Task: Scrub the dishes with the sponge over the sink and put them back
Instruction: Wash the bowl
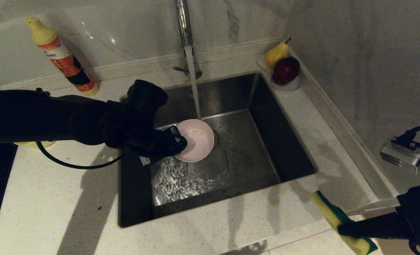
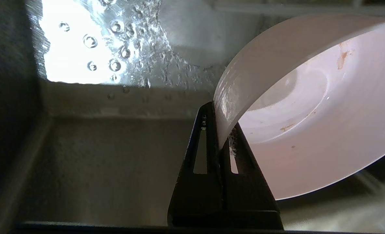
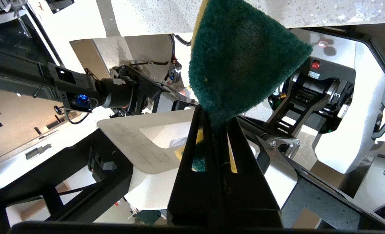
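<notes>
Left gripper (image 1: 176, 141) clamped on rim of pink bowl (image 1: 197, 140) over sink (image 1: 288, 156), beside tap stream; right gripper (image 3: 217, 125) pinching sponge (image 1: 337, 219) at counter edge.

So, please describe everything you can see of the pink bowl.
The pink bowl is small, round and pale, plastic by its look, with brownish smears inside. The left pincer is shut on its rim and holds it tilted over the sink, inside facing up and toward the tap. The water stream falls just beside its far edge; whether it touches is unclear.
</notes>
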Robot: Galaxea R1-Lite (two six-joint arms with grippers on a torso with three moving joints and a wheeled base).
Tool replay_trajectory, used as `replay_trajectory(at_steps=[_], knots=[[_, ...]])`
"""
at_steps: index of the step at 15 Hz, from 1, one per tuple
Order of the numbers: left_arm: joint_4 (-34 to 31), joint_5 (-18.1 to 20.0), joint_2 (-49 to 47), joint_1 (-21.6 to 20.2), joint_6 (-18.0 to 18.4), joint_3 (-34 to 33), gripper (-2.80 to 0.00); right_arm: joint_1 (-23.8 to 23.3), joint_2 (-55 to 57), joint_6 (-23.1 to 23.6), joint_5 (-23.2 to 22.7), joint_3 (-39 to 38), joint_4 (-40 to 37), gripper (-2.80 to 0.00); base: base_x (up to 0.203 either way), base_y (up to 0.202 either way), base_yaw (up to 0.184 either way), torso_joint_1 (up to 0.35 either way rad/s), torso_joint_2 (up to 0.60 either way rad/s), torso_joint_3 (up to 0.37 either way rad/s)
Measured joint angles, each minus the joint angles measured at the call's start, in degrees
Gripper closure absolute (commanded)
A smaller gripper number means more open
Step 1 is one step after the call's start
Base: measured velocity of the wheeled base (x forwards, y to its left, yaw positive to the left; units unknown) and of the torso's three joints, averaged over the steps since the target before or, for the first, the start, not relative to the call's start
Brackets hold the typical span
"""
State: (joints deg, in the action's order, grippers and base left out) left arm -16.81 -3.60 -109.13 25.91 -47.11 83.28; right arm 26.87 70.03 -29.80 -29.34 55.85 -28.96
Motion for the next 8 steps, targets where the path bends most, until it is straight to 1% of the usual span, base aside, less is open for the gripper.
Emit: replay_trajectory(at_steps=[2,5,8], knots=[[0.0,-1.65,-1.5,0.0,-1.36,1.38,0.0,0.0,0.17,0.02,-0.01,-0.2,0.05,0.0,0.0,0.0,0.0,0.0,0.0,0.0],[-0.19,-2.07,-3.99,-0.06,-4.0,4.77,0.0,-0.06,0.26,0.01,-0.01,-0.62,0.06,0.0,0.0,0.0,0.0,0.0,0.0,0.0],[-0.07,-1.97,-5.62,-0.06,-4.38,7.09,0.0,-0.11,0.3,0.07,-0.06,-2.12,2.59,0.0,0.0,0.0,0.0,0.0,0.0,0.0]])
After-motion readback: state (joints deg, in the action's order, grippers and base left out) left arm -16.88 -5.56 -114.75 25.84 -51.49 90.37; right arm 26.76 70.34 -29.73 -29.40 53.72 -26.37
